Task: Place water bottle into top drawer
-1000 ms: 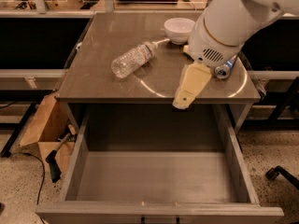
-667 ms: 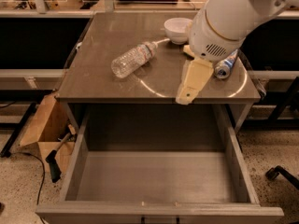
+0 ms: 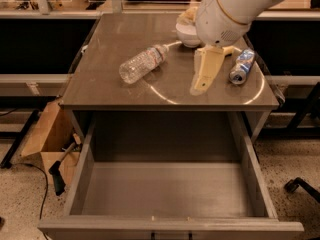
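The water bottle (image 3: 144,63) is clear and ribbed with a white cap. It lies on its side on the grey tabletop (image 3: 110,91), left of centre, cap pointing back right. My gripper (image 3: 202,84) hangs cream-coloured from the white arm (image 3: 225,9) over the table's front right part, to the right of the bottle and apart from it, holding nothing that I can see. The top drawer (image 3: 170,227) is pulled fully open below the table's front edge and its grey inside holds nothing.
A white bowl (image 3: 186,32) stands at the back behind the arm. A blue-and-white can (image 3: 242,66) lies right of the gripper. A cardboard box (image 3: 46,139) and a black-handled tool (image 3: 57,176) lie on the floor at left. A chair caster (image 3: 300,186) is at right.
My gripper has moved back from the table's front edge and a little to the right, further over the tabletop. The bottle, can and drawer have not moved.
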Motion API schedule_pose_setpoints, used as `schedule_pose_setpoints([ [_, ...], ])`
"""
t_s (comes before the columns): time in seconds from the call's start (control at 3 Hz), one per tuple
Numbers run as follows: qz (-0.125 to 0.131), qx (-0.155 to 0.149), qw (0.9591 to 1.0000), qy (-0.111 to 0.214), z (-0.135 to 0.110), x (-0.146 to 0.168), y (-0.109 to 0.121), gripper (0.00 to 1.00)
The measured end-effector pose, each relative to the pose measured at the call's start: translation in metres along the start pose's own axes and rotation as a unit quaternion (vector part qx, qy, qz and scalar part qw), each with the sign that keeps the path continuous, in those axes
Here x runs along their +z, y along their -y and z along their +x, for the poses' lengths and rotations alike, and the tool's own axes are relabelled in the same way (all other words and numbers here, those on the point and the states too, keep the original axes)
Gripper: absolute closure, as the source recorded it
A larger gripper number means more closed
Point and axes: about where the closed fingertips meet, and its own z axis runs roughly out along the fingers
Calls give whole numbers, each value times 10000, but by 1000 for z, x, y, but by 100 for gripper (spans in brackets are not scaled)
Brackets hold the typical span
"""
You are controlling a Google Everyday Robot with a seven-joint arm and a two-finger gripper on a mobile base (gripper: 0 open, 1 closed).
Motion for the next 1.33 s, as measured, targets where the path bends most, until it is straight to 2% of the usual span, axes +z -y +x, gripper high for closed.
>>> schedule_pose_setpoints([
  [0.33, -722, -680, 9911, 889, -10, 20, 7, 0],
  [0.67, -1133, -1688, 9667, 1554, -23, 16, 9, 0],
  [1.0, -1045, -2304, 9525, 1697, -24, 7, 13, 0],
  [1.33, -1035, -2131, 9605, 1461, -26, 14, 19, 0],
])
